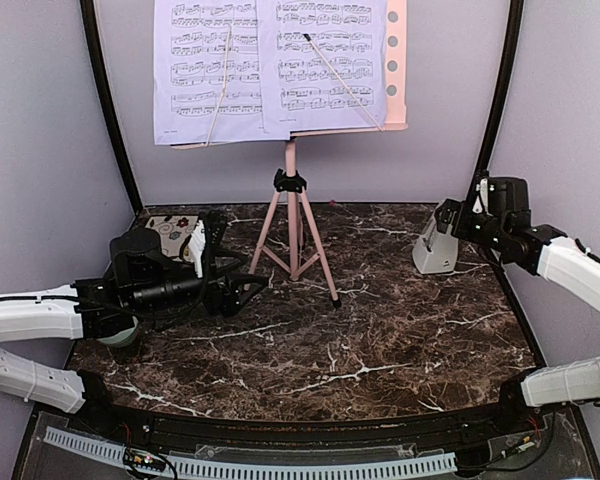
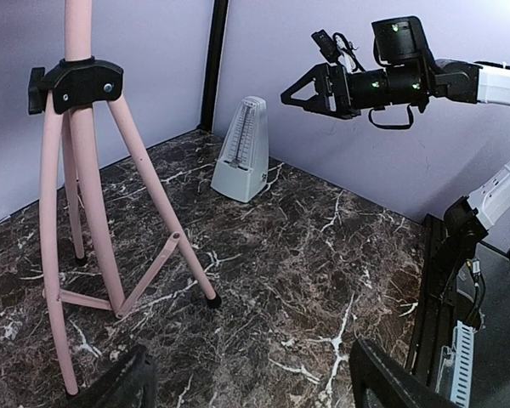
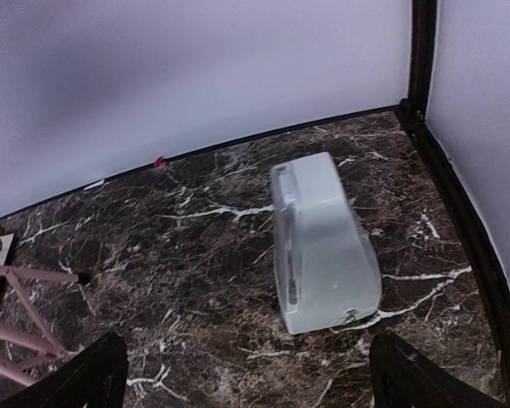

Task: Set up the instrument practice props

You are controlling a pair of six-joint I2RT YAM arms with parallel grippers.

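Observation:
The pink music stand [image 1: 294, 215] stands on tripod legs at the back middle, with two white sheet-music pages [image 1: 270, 65] side by side on its perforated desk. The white-grey metronome [image 1: 435, 246] stands upright on the table at the back right. My right gripper [image 1: 456, 213] hovers open and empty just above and in front of the metronome, which lies between its fingertips [image 3: 433, 378] in the right wrist view [image 3: 323, 242]. My left gripper [image 1: 242, 268] is open and empty, left of the stand's legs [image 2: 76, 212]. The metronome [image 2: 245, 151] and right gripper [image 2: 296, 95] also show in the left wrist view.
A floral object [image 1: 175, 232] lies at the back left behind my left gripper. A pale green object [image 1: 123, 335] peeks out under my left arm. Purple walls with black corner posts close the table's back and sides. The dark marble tabletop [image 1: 380, 340] fills the front.

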